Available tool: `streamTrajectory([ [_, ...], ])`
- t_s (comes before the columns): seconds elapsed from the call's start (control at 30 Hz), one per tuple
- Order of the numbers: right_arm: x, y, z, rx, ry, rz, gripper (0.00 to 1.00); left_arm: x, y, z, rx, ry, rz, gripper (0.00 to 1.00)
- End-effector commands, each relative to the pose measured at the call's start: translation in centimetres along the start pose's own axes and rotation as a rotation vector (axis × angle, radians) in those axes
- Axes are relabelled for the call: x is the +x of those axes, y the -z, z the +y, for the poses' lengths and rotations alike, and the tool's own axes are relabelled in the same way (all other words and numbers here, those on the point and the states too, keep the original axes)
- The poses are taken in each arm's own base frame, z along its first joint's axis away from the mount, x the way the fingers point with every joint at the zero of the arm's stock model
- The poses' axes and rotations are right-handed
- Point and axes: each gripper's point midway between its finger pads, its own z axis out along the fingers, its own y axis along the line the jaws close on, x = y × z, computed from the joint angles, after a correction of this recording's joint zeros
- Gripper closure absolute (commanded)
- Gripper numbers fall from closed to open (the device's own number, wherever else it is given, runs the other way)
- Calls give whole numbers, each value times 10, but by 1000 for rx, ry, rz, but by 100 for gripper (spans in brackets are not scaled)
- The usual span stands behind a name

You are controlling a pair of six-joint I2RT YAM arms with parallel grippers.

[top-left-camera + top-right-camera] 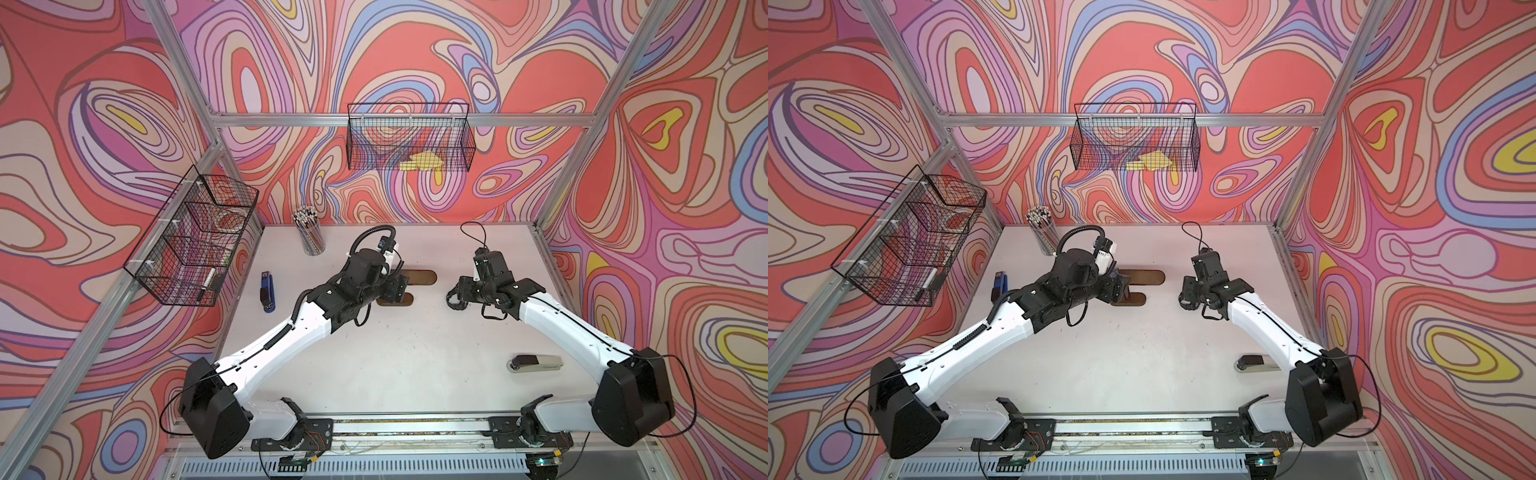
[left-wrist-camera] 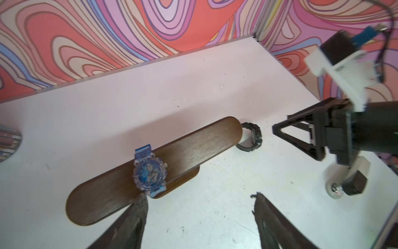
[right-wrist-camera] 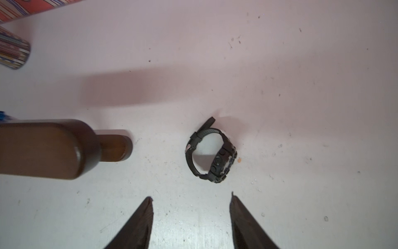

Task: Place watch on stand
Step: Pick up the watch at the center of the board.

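Stand [image 2: 193, 142] is upright on the table [image 2: 193, 86], top bar level. A blue watch [image 2: 150, 174] is wrapped around the bar, face up, about midway along it. A black watch [image 3: 212, 154] lies on its side on the table, strap closed in a loop, just beyond the bar's round end and clear of it.

Left gripper [image 2: 199, 195]: fingers spread wide, nothing between them, nothing held. The blue watch lies just ahead of one fingertip [image 2: 141, 199]. That tip is right at the strap's near end; contact cannot be confirmed. The other fingertip [image 2: 258, 200] is over bare table, well apart from the watch. The stand's base lies ahead of the gap.

Right gripper [image 3: 191, 196]: fingers spread apart, nothing between them, nothing held. The black watch lies ahead of the fingertips, in line with the gap, nearer to one finger [image 3: 241, 215] than to the other [image 3: 140, 220], touching neither. The bar's end lies ahead of and outside the farther finger.

In both top views the black watch [image 1: 455, 300] sits just in front of the right gripper, between it and the stand [image 1: 1144, 277].
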Motion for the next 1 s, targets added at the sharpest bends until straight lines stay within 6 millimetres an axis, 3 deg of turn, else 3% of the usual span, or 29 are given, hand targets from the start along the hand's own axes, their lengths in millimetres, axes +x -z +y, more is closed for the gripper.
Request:
streamTrajectory([
  [0.0,5,-14,-16,68,-54,18,47,21,8,-20,119,-23,79,23],
  [0.2,3,-44,-23,101,-88,43,53,30,7,-23,143,-12,91,24],
  [0.4,8,-67,-18,84,-118,76,59,35,8,-24,156,5,93,24],
  [0.97,18,-88,-32,169,-103,109,74,36,-5,-34,209,34,109,26],
])
